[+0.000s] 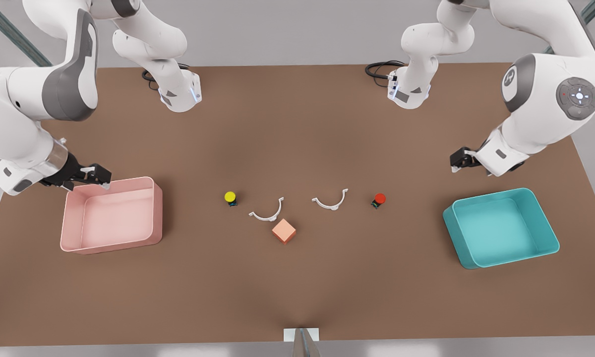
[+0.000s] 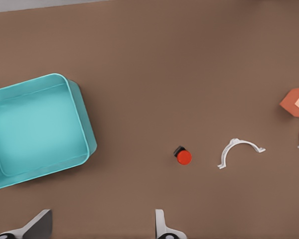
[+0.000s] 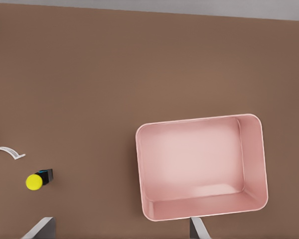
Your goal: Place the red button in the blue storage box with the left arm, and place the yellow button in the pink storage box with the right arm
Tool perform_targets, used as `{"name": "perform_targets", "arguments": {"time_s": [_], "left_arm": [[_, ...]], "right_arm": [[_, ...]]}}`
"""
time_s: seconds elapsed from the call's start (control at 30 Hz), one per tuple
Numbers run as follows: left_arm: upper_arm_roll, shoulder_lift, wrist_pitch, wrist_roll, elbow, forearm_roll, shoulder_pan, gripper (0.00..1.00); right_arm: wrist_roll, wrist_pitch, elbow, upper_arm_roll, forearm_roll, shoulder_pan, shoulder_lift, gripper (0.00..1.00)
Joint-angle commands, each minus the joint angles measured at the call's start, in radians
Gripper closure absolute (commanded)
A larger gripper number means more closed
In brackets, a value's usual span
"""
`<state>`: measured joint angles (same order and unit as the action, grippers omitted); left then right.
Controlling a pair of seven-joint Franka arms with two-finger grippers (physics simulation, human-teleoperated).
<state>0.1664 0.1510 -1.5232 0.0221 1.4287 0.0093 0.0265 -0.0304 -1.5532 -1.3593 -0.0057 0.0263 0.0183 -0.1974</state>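
Observation:
The red button (image 1: pixel 379 200) (image 2: pixel 183 156) stands on the brown table right of centre in the front view, with the blue storage box (image 1: pixel 535 208) (image 2: pixel 84 124) farther right. My left gripper (image 1: pixel 458 161) (image 2: pixel 100 227) hovers open behind that box, holding nothing. The yellow button (image 1: pixel 230 198) (image 3: pixel 36 180) stands left of centre, and the pink storage box (image 1: pixel 156 208) (image 3: pixel 261 149) is at the front view's left. Over the pink box's back left corner my right gripper (image 1: pixel 97 177) (image 3: pixel 119 228) hangs open, with nothing in it. Neither box holds anything.
Two white curved clips (image 1: pixel 267 212) (image 1: pixel 330 201) lie between the buttons, and an orange cube (image 1: pixel 283 231) sits just in front of them. Both arm bases (image 1: pixel 178 94) (image 1: pixel 409 89) stand at the table's far edge.

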Motion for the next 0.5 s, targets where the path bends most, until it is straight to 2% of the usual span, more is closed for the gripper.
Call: {"name": "perform_targets", "arguments": {"time_s": [0.0, 0.03, 0.1, 0.17, 0.23, 0.3, 0.47], "left_arm": [[0.002, 0.002, -0.003, 0.010, -0.001, 0.000, -0.004, 0.00], [0.007, 0.013, -0.003, 0.009, -0.001, 0.000, -0.014, 0.00], [0.007, 0.079, -0.006, 0.016, 0.002, -0.003, -0.132, 0.00], [0.008, 0.151, -0.179, 0.006, 0.071, -0.028, -0.226, 0.00], [0.007, 0.147, -0.390, -0.178, 0.200, -0.023, -0.246, 0.00], [0.007, 0.124, -0.572, -0.358, 0.340, -0.023, -0.238, 0.00], [0.001, 0.143, -0.957, -0.533, 0.567, -0.026, -0.237, 0.00]], "right_arm": [[-0.011, -0.002, 0.000, 0.000, 0.000, -0.001, -0.002, 0.00], [-0.019, -0.004, 0.000, 0.000, -0.002, -0.001, -0.002, 0.00], [-0.019, -0.059, -0.035, 0.004, -0.008, 0.009, -0.002, 0.00], [-0.017, -0.111, -0.070, 0.068, -0.006, 0.012, -0.036, 0.00], [0.006, -0.185, -0.103, 0.154, -0.005, 0.014, -0.086, 0.00], [0.006, -0.222, -0.103, 0.202, -0.002, 0.022, -0.129, 0.00], [0.132, -0.288, -0.124, 0.205, 0.003, 0.155, -0.208, 0.00]]}}
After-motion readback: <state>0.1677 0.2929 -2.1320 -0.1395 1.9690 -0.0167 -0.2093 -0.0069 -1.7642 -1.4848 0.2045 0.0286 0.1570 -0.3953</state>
